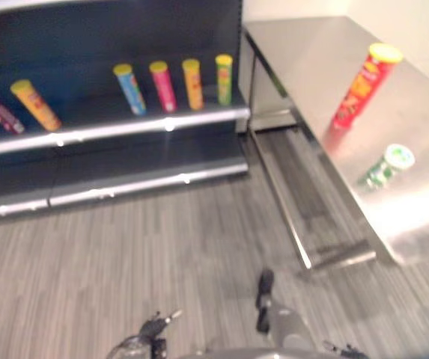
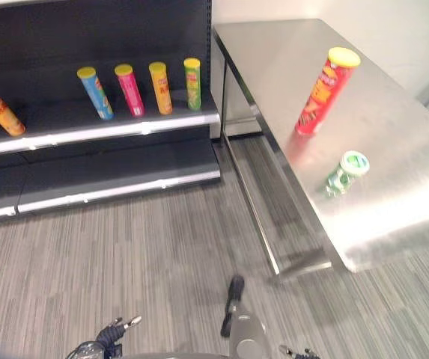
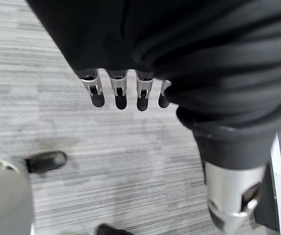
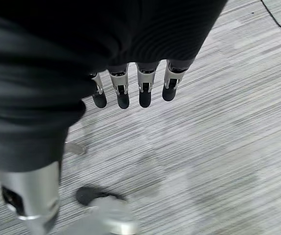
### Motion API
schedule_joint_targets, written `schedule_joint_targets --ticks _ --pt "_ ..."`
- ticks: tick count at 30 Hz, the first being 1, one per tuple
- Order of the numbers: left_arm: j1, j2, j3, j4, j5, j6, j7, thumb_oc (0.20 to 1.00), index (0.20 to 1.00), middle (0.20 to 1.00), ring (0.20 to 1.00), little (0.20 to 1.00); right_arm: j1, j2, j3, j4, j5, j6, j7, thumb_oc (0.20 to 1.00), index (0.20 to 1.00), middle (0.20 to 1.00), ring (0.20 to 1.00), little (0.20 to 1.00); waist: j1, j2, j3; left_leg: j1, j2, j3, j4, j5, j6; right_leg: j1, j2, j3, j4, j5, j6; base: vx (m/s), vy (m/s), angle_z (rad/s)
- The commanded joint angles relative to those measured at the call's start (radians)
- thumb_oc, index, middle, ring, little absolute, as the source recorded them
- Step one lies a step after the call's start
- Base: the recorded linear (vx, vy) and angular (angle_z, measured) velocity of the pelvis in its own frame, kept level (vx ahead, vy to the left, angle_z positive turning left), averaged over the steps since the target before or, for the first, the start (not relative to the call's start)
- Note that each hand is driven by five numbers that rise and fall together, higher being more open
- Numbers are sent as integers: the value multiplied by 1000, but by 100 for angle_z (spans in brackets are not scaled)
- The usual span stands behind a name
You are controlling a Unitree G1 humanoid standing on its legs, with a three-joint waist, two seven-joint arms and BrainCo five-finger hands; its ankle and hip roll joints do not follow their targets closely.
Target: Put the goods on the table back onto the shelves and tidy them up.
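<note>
A shop-like room: dark retail shelves (image 2: 109, 127) hold a row of snack cans (image 2: 141, 88), beside a steel tabletop (image 2: 394, 149) on grey striped floor (image 2: 124, 254).

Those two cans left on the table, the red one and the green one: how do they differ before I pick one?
The red can is tall and slim with a yellow lid; the green can is much shorter with a pale lid. The red can stands farther along the steel table, the green can nearer its front edge. Both stand upright, apart from each other, untouched. The left hand and right hand hang open over the floor.
</note>
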Motion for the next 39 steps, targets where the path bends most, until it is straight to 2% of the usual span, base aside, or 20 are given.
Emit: schedule_joint_targets --ticks 1,2,3,4,6,8,10,12,13,14,15,19,22,25,28,32,36,37,38,39 --pt "-22 57 -8 -30 30 -21 1 1000 1000 1000 1000 1000 -33 -27 28 9 -11 -8 -1 1000 1000 1000 1000 1000 7 -32 2 -88 1 -32 25 1 -8 67 -57 30 10 -85 209 264 -148 10" --pt "-19 51 -12 -31 27 -21 0 1000 1000 1000 1000 1000 -40 -34 37 18 -13 -7 2 1000 1000 1000 1000 1000 13 -22 3 -122 35 -17 172 22 -42 113 -34 14 6 -116 186 320 -199 -9" --pt "-16 49 -12 -42 18 -23 2 1000 1000 1000 1000 1000 -43 -38 45 14 -15 -9 3 1000 1000 1000 1000 1000 19 -25 10 -168 49 -20 289 55 -58 134 -27 12 4 -131 170 204 -143 2" --pt "-16 50 -12 -42 18 -23 2 1000 1000 1000 1000 1000 -43 -37 45 15 -15 -9 3 1000 1000 1000 1000 1000 17 -28 7 -173 46 -22 288 58 -57 131 -30 10 4 -131 170 105 -111 -4" --pt "-24 50 -16 -64 -7 -21 16 1000 1000 1000 1000 1000 -59 -47 67 10 -17 -7 -4 1000 1000 1000 1000 1000 32 -42 41 -309 82 -22 547 155 -79 186 -10 16 -18 -176 128 132 -115 -26" --pt "-28 49 -18 -67 -11 -20 17 1000 1000 1000 1000 1000 -62 -46 65 21 -12 -2 -7 1000 1000 1000 1000 1000 34 -43 49 -334 105 4 551 165 -71 202 -6 21 -24 -188 122 98 -13 -26" --pt "-26 47 -17 -75 -15 -21 18 1000 1000 1000 1000 1000 -57 -41 65 20 -5 -2 -6 1000 1000 1000 1000 1000 42 -44 56 -358 127 34 466 122 -48 218 -10 42 -24 -203 137 121 93 -20" --pt "-23 46 -18 -74 -11 -25 22 1000 1000 1000 1000 1000 -54 -37 66 39 -7 1 -5 1000 1000 1000 1000 1000 49 -38 54 -363 123 17 329 105 -42 213 -18 72 -24 -207 152 131 227 -54" --pt "-21 43 -16 -68 -15 -28 26 1000 1000 1000 1000 1000 -52 -37 66 57 -14 1 -7 1000 1000 1000 1000 1000 63 -16 50 -354 108 -66 150 140 -49 214 -12 107 -24 -212 164 105 230 -81" --pt "-22 43 -16 -68 -15 -28 26 1000 1000 1000 1000 1000 -53 -37 66 57 -14 1 -7 1000 1000 1000 1000 1000 62 -17 49 -354 106 -67 146 143 -49 212 -13 106 -24 -212 164 141 293 -81" --pt "-23 37 -15 -51 -20 -33 30 1000 1000 1000 1000 1000 -47 -34 59 78 -19 -1 -14 1000 1000 1000 1000 1000 66 0 46 -340 90 -159 67 156 -53 216 -3 152 -24 -217 168 61 138 -67" --pt "-18 33 -14 -28 -18 -40 28 1000 1000 1000 1000 1000 -37 -22 29 116 -11 0 -19 1000 1000 1000 1000 1000 42 22 17 -280 73 -138 -28 168 -46 203 -10 203 -23 -205 176 85 246 -94" --pt "-14 38 -11 -23 -16 -41 27 1000 1000 1000 1000 1000 -32 -13 24 121 -12 4 -17 1000 1000 1000 1000 1000 40 21 12 -259 62 -112 -39 163 -31 191 -20 233 -13 -195 184 33 233 -54" --pt "-22 51 -4 -18 -14 -43 28 1000 1000 1000 1000 1000 -37 -12 0 119 9 6 -18 1000 1000 1000 1000 1000 28 11 9 -238 31 -66 -43 142 0 163 -45 290 10 -179 207 13 191 -47" --pt "-27 58 -3 -20 -14 -45 26 1000 1000 1000 1000 1000 -38 -20 -31 116 39 3 -23 1000 1000 1000 1000 1000 18 5 7 -230 18 -45 -46 132 12 150 -54 316 16 -171 220 5 191 -43" --pt "-41 90 22 -27 -23 -48 23 1000 1000 1000 1000 1000 -26 -95 -189 17 142 -30 -70 1000 1000 1000 1000 1000 -12 -12 14 -213 3 21 -48 103 36 97 -76 337 70 -154 250 -13 179 -44" --pt "-50 98 32 -43 -22 -45 20 1000 1000 1000 1000 1000 11 -166 -333 -62 207 -58 -135 1000 1000 1000 1000 1000 -29 -9 34 -194 15 58 -48 93 45 68 -92 273 185 -174 248 -8 66 -55" --pt "-50 98 32 -43 -22 -45 20 1000 1000 1000 1000 1000 11 -165 -334 -62 207 -58 -136 1000 1000 1000 1000 1000 -28 -10 32 -197 14 59 -48 96 45 65 -92 274 184 -171 248 56 80 -34" --pt "-70 94 31 -23 -14 -42 14 1000 1000 1000 1000 1000 70 -224 -497 -55 285 -81 -176 1000 1000 1000 1000 1000 -53 -19 30 -180 9 61 -48 85 43 72 -98 266 203 -159 247 74 60 -17" --pt "-71 94 31 -15 -18 -42 12 1000 1000 1000 1000 1000 76 -249 -558 -49 329 -93 -192 1000 1000 1000 1000 1000 -60 -22 25 -173 8 61 -48 76 43 83 -102 257 181 -168 247 70 60 5"
